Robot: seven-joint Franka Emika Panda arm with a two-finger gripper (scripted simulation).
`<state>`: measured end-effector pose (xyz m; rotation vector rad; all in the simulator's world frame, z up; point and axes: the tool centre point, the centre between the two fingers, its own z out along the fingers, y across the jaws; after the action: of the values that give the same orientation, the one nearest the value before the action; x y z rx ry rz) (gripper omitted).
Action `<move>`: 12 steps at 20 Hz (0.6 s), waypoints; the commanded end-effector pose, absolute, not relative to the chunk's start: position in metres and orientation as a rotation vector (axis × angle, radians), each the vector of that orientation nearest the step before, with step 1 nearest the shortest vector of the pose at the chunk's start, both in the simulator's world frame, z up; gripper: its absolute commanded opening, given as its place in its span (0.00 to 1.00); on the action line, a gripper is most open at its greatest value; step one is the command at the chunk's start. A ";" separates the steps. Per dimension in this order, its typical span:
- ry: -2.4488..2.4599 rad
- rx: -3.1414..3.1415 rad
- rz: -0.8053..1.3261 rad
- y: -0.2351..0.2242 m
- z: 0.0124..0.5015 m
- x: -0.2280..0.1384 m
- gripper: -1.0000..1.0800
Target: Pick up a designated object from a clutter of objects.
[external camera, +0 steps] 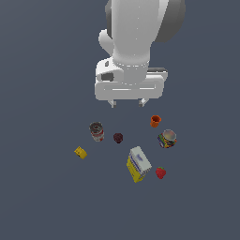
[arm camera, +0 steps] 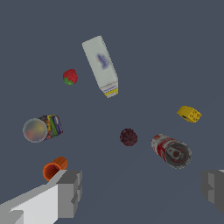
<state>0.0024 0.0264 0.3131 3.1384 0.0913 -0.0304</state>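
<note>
The small orange cup (external camera: pixel 155 121) stands on the dark floor, toward the exterior view's right; in the wrist view the cup (arm camera: pixel 54 168) lies close beside one finger (arm camera: pixel 70 192). My gripper (external camera: pixel 127 103) hangs open and empty above the floor, up and to the exterior view's left of the cup. Its two fingers are wide apart in the wrist view (arm camera: pixel 142 190). The clutter spreads below it: red-white can (external camera: pixel 97 131), dark plum (external camera: pixel 118 138), yellow cube (external camera: pixel 80 152), yellow-white-blue box (external camera: pixel 138 164), strawberry (external camera: pixel 161 172), multicoloured round-topped item (external camera: pixel 167 138).
In the wrist view the can (arm camera: pixel 172 151) and the plum (arm camera: pixel 128 137) lie nearest the gap between the fingers; the box (arm camera: pixel 102 65), the strawberry (arm camera: pixel 70 77), the cube (arm camera: pixel 189 113) and the round-topped item (arm camera: pixel 42 128) lie farther off. The floor is a plain dark grey.
</note>
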 end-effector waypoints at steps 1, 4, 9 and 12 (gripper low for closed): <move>0.091 3.138 -0.030 0.026 0.313 0.002 0.96; 0.095 3.140 -0.033 0.025 0.311 0.002 0.96; 0.118 3.146 -0.041 0.020 0.307 0.002 0.96; 0.126 3.147 -0.043 0.019 0.307 0.002 0.96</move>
<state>0.0015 0.0196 0.3071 3.1459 0.1210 -0.0424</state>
